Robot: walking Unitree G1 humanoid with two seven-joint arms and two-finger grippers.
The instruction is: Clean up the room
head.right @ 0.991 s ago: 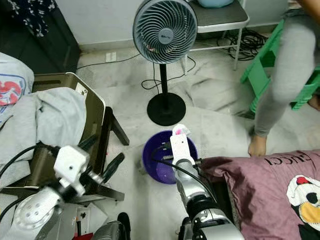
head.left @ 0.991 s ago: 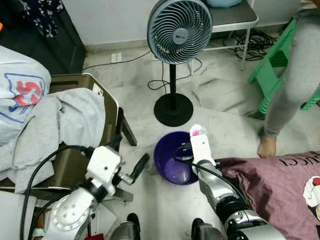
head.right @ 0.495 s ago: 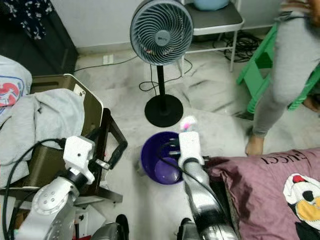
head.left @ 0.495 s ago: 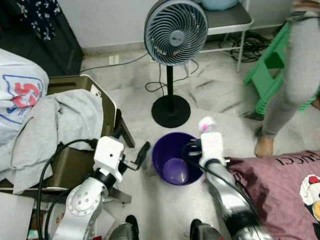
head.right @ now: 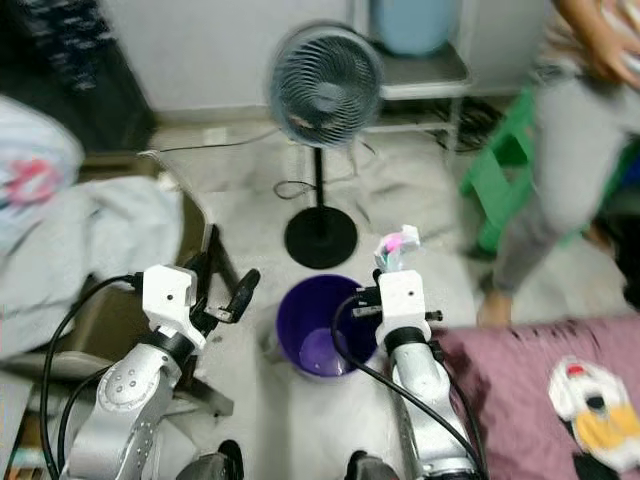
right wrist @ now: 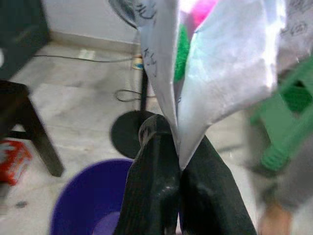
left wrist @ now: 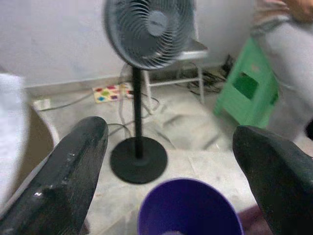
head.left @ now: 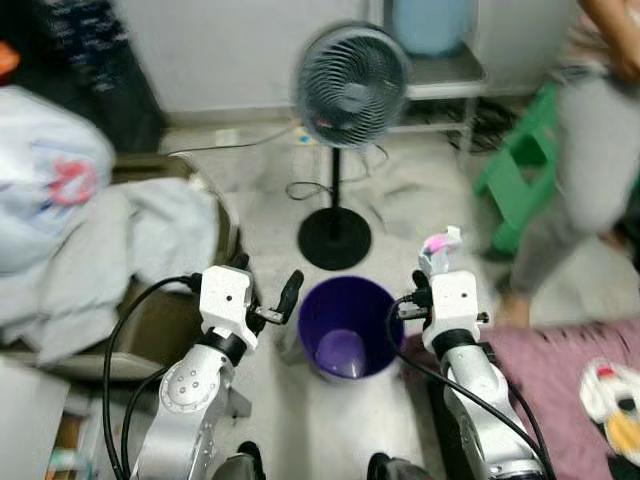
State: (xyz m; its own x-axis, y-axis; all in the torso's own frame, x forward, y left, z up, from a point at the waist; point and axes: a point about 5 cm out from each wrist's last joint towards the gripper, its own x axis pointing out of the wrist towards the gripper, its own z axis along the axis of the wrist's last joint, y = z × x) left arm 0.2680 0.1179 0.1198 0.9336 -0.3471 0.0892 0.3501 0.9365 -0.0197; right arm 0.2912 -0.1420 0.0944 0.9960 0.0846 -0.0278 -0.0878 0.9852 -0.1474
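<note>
Two fingers (right wrist: pixel 166 171) pinch wrapper (right wrist: pixel 220 73) beside bin (head.left: pixel 346 327).

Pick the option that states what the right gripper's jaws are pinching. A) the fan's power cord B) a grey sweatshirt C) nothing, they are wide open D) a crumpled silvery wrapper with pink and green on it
D: the right gripper has its jaws closed on a silvery wrapper with pink and green showing, held to the right of the purple bin.
</note>
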